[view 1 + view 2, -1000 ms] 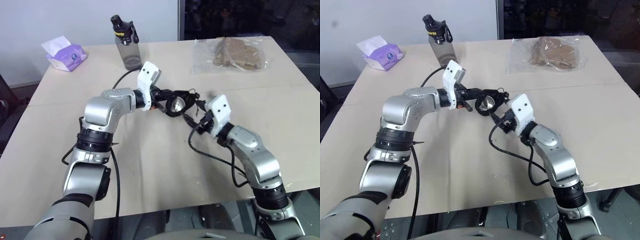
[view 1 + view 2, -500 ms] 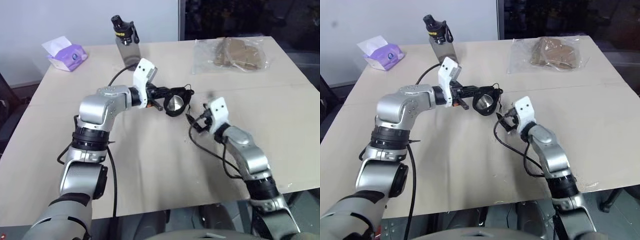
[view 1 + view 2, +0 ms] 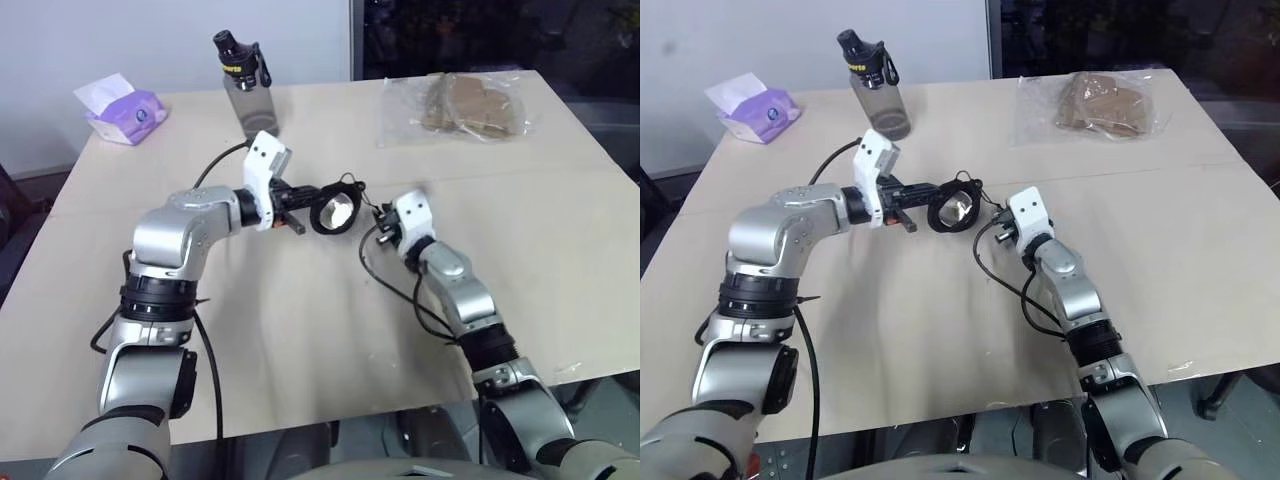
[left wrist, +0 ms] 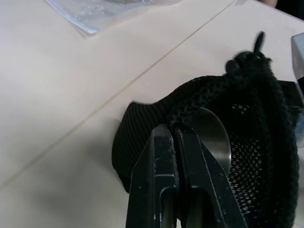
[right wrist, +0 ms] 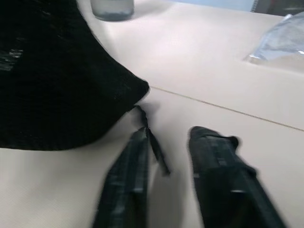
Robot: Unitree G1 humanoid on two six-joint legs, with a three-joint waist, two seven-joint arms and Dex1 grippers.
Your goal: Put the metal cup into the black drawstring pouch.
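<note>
Metal cup (image 3: pixel 340 212) mostly hidden inside black drawstring pouch (image 3: pixel 333 208); left gripper (image 4: pixel 176 137) clamped on pouch rim; right gripper (image 5: pixel 168 156) blurred, fingers apart beside cord; water bottle (image 3: pixel 243 82) behind.

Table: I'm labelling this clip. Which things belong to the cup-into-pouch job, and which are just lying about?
Job: cup, pouch.
Lying about: bottle, tissue pack, plastic bag.

Black mesh-weave drawstring pouch (image 4: pixel 247 118) with shiny silver metal cup (image 4: pixel 213 133) inside, black gripper fingers (image 4: pixel 161 190), beige table (image 3: pixel 300 330), grey bottle (image 3: pixel 245 100) with black cap, purple-and-white tissue pack (image 3: pixel 118 108), clear plastic bag (image 3: pixel 455 105) with brown contents, white-and-silver arms.
</note>
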